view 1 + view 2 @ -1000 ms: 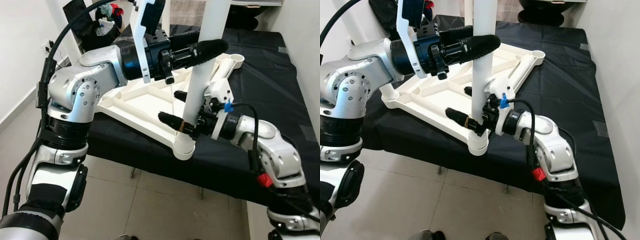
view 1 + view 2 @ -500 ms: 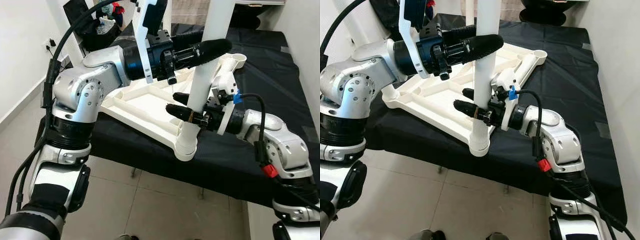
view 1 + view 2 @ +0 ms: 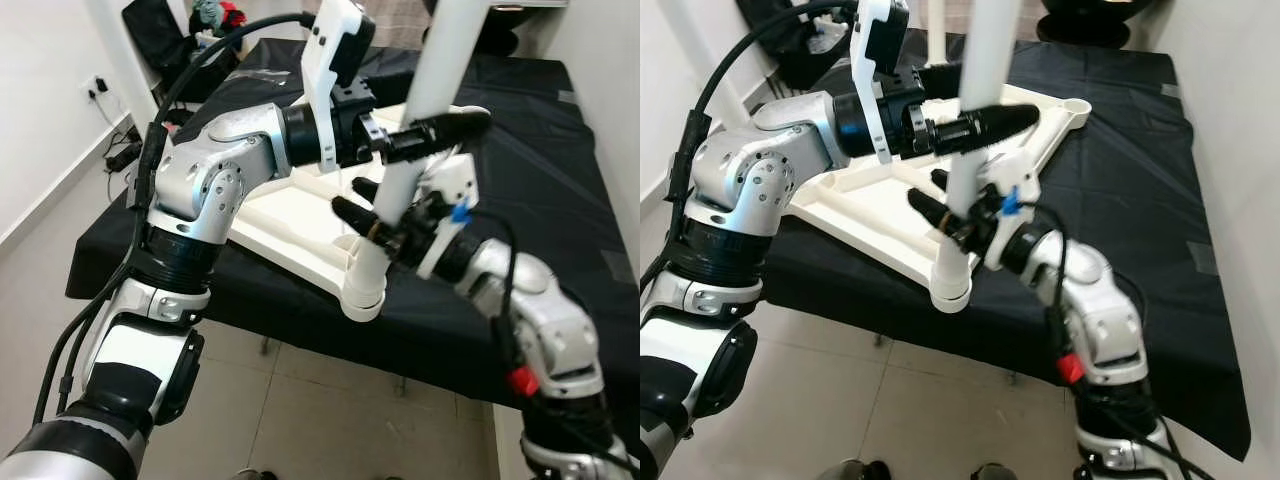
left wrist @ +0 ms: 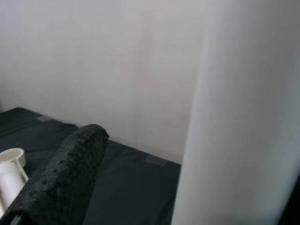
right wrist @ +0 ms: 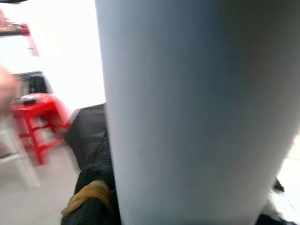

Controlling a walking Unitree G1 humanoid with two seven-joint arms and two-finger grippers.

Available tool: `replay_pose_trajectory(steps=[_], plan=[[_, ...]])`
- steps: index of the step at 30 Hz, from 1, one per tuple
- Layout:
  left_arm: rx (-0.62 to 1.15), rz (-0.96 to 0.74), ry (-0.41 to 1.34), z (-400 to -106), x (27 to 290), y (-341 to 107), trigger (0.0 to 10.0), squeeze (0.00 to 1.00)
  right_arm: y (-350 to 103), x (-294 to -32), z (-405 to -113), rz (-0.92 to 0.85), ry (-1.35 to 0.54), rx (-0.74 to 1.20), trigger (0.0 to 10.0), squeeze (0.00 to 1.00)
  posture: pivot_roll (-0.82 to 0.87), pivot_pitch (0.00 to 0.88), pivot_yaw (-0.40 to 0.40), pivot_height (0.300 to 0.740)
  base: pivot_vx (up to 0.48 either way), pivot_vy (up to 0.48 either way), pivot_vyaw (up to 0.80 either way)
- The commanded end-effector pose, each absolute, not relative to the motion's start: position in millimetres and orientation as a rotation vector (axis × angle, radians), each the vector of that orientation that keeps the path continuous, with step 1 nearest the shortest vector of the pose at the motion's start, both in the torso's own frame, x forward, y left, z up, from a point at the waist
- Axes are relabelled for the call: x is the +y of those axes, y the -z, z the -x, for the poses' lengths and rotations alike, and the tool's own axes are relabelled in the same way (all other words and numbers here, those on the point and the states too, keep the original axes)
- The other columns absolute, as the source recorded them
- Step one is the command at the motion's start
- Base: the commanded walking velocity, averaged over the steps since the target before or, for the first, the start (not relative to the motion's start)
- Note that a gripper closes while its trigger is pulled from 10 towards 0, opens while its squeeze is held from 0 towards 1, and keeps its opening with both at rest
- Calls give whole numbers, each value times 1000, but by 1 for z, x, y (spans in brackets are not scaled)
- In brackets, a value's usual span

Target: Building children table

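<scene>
The table leg (image 3: 430,95) and the upturned tabletop (image 3: 290,215) look like smooth white plastic with a slight sheen. Matt black cloth (image 3: 540,190) covers the desk. The left claw (image 3: 440,128) has rough, pebbled black fingers (image 4: 65,178); both arms are brushed silver metal. Glossy tiles make up the floor (image 3: 300,410).

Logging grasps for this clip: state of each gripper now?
Left gripper: open around white table leg.
Right gripper: shut on the same leg, lower down.
</scene>
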State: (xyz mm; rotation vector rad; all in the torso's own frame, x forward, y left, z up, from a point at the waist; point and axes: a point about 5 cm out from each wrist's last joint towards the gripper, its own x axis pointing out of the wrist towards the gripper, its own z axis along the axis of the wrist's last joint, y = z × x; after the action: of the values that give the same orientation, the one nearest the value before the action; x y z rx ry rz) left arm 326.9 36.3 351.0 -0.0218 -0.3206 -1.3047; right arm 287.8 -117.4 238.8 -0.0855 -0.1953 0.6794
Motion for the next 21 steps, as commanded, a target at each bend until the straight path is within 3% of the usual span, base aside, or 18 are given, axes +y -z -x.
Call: replay_pose_trajectory(steps=[1,3,7,21], plan=[[-322,14,1288,-330,37,-351,10000,1000,-223,-123,-291,137,-543,-135,0,0,-30,147,24,740,0,0,0],[-323,17,1275,-332,40,-349,10000,1000,-215,-114,-275,216,-399,-156,0,0,-38,146,24,740,0,0,0],[-325,17,1264,-335,43,-348,10000,1000,-210,-100,-265,255,-425,-160,0,0,-40,144,23,740,0,0,0],[-356,11,1258,-330,58,-353,10000,1000,-205,-97,-274,282,-408,-68,0,0,-48,135,15,740,0,0,0]])
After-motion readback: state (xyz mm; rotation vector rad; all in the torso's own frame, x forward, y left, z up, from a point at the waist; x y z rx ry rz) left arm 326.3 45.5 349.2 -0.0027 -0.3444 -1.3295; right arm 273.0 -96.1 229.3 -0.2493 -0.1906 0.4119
